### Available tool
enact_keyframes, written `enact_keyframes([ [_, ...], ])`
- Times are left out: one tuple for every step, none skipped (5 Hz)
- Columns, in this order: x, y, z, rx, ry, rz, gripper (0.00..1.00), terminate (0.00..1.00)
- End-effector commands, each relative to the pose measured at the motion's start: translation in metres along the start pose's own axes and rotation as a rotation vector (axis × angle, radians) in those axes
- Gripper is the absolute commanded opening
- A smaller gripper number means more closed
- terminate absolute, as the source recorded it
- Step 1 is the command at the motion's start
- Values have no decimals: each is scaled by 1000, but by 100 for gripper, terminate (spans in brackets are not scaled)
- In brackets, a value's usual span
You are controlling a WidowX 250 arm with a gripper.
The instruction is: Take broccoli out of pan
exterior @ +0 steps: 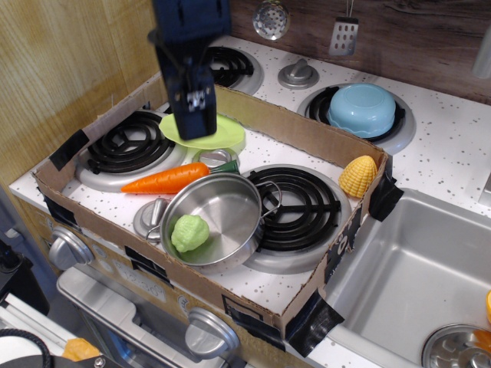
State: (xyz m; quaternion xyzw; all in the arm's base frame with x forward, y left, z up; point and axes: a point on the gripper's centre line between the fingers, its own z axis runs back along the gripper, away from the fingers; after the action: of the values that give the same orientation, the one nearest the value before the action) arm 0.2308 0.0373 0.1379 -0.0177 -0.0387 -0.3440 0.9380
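The broccoli, pale lime-green and lumpy, lies inside the pan at its front left. The pan is a shiny steel pot with wire loop handles. It sits in the front middle of the cardboard tray, partly over a burner. My gripper is dark and points down. It hangs above the lime-green plate, behind and well above the pan, and it is empty. Its fingers look like one dark block, so I cannot tell whether they are open or shut.
An orange carrot lies left of the pan. A yellow corn leans in the tray's right corner. The cardboard walls ring the front burners. A light blue bowl sits on the back right burner. The sink is at the right.
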Motion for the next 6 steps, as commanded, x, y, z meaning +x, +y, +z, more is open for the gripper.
enact_keyframes([
  [7,-9,-33,60,-116,23,100,0],
  [9,-7,-54,58,-129,-12,100,0],
  [1,-8,-61,136,-112,-16,100,0],
  [-9,-8,-69,126,-92,-34,100,0],
  [-13,-10,-75,138,-66,-50,100,0],
  [-16,-5,-84,132,-53,-87,100,0],
])
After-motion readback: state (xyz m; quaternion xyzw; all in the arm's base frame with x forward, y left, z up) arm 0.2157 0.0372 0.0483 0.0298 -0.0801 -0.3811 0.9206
